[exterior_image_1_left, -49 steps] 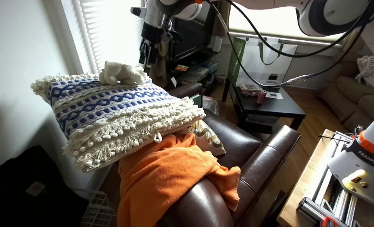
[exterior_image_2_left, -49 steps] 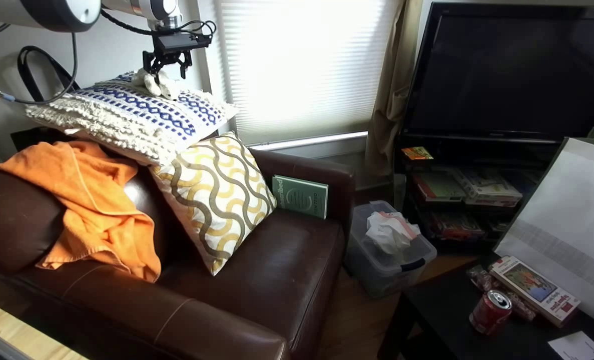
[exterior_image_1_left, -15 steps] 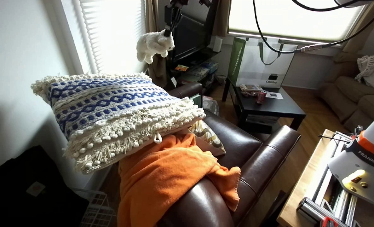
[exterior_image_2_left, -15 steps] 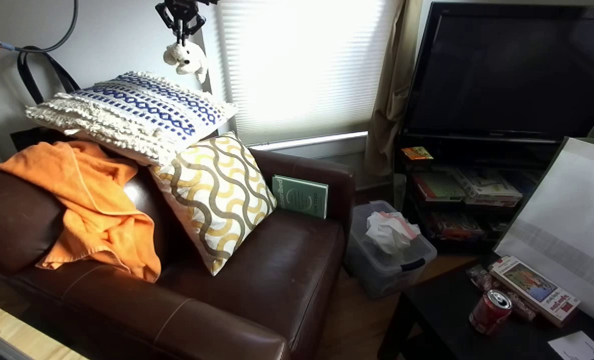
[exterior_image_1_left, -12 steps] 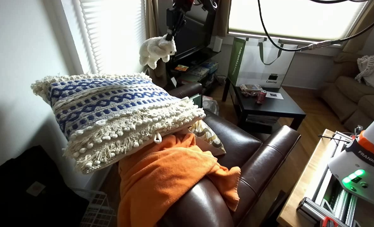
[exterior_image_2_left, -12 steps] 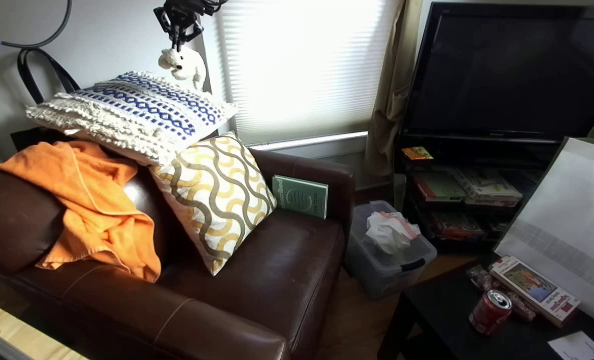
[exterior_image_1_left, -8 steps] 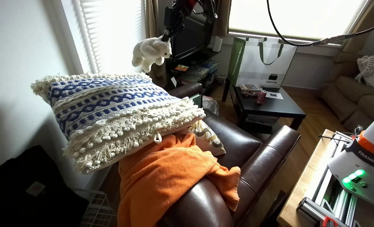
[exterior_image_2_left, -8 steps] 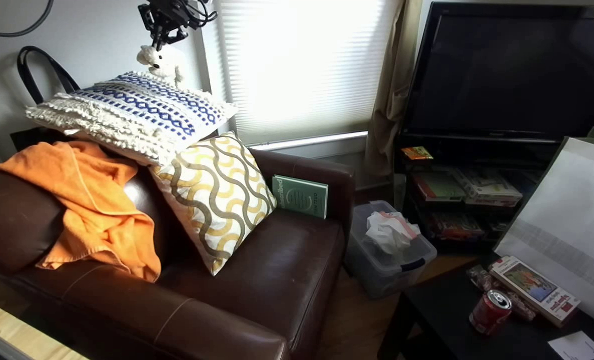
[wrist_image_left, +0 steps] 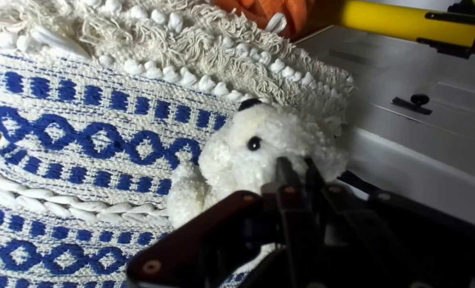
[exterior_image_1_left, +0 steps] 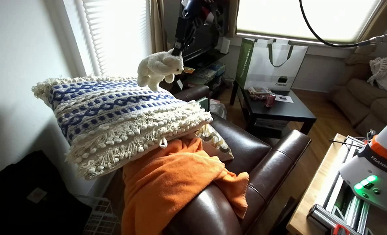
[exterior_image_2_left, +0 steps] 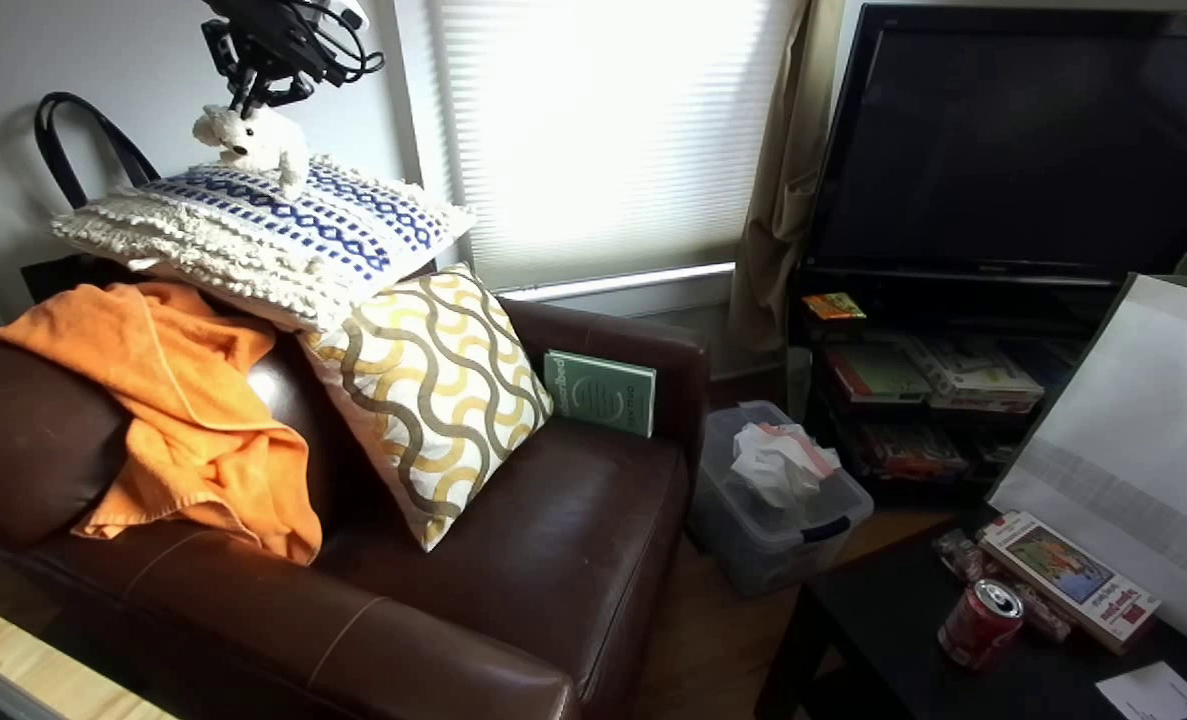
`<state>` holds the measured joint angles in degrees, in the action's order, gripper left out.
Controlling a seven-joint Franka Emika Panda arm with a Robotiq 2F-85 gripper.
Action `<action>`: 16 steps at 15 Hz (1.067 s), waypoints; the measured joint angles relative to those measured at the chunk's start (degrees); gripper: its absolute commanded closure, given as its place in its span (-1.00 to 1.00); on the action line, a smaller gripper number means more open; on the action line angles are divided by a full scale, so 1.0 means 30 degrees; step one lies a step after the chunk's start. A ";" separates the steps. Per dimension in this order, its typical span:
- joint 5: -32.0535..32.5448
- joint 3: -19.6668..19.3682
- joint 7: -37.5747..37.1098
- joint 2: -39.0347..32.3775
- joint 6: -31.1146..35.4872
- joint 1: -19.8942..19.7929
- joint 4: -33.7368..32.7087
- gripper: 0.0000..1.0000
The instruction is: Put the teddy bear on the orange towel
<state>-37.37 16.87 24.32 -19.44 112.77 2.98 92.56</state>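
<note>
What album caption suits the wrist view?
Gripper pinching a white teddy bear by the head over a patterned pillow, orange towel beyond.

fringed pillow point(exterior_image_1_left: 115, 107) in all views, wrist's nearest

Wht teddy point(wrist_image_left: 241, 166) pinched btwn jaws, pillow point(wrist_image_left: 101, 138) bhnd.

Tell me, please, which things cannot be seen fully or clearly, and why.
Wrist view: teddy bear, body mostly hidden behind the end effector.
Wrist view: orange towel, mostly cut off by the top edge.
In an exterior view: white paper, print too small to read; bottom edge cuts it.
</note>
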 measured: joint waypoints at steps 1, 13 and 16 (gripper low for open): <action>0.0000 -0.0071 0.0000 -0.0081 0.0000 -0.0001 -0.0126 0.86; 0.0137 0.0510 0.4194 0.1874 -0.7002 0.1348 0.2150 0.96; 0.0805 0.0544 0.6037 0.2665 -0.8380 0.2211 0.3281 0.96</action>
<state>-34.95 18.51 42.43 -11.44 87.62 9.61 102.41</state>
